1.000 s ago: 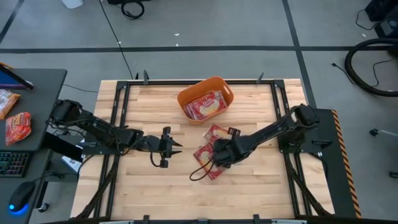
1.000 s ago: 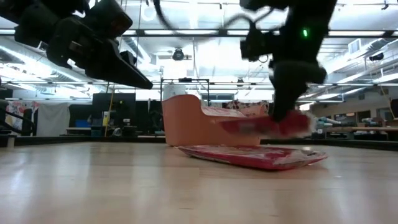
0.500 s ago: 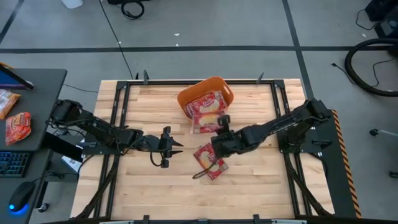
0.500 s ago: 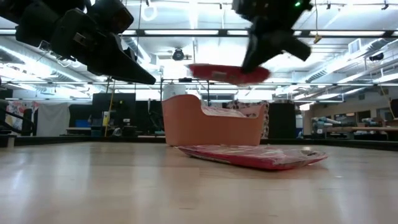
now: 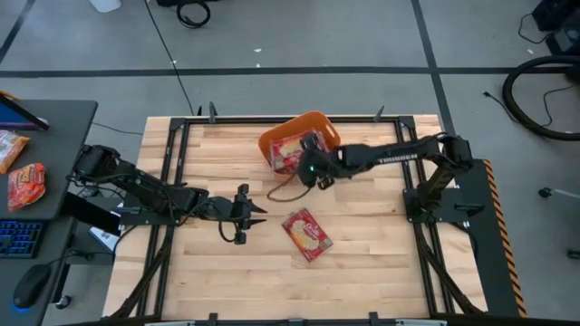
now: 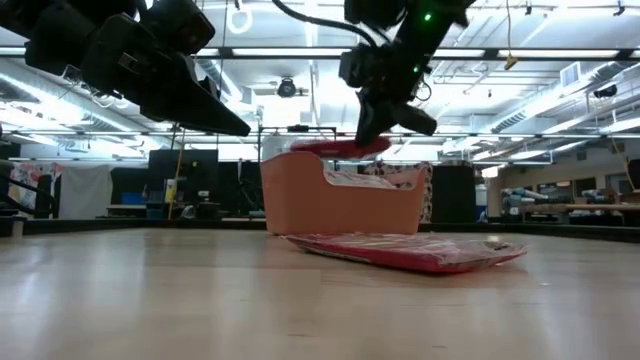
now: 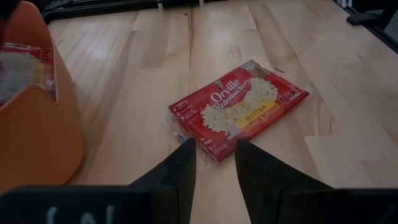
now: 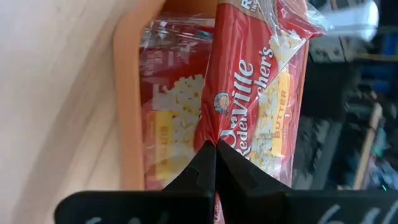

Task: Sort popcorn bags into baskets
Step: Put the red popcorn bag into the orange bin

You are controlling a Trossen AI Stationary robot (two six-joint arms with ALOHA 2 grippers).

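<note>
The orange basket (image 5: 319, 121) stands near the table's far edge with red popcorn bags (image 8: 166, 118) inside. My right gripper (image 5: 311, 167) is over the basket's near side, shut on one red popcorn bag (image 8: 255, 93), which shows just above the basket's rim (image 6: 300, 160) in the low view. Another popcorn bag (image 5: 306, 234) lies flat on the table's middle, also seen in the left wrist view (image 7: 239, 109). My left gripper (image 5: 252, 217) hovers open left of that bag, pointing toward it. My right gripper pinches the popcorn bag between its two shut fingers at one edge (image 8: 227, 134), a little way in from the rim. The fingers come slanting down from the table's right and near side. The bag is lifted clear, roughly level, reaching out over the basket's inside (image 6: 335, 147).
Black frame rails (image 5: 172, 181) run along the table's left and right sides. A dark cable loop (image 5: 281, 190) hangs under the right arm, between basket and lying bag. A side desk at left holds paler packets (image 5: 25, 185), a keyboard and a mouse. Bare wood lies near the table's front.
My right gripper, shut on the bag, has lifted it from beside the lying bag, carried it up and toward the far edge, to just above the basket's rim. The other bag has stayed flat on the table.
</note>
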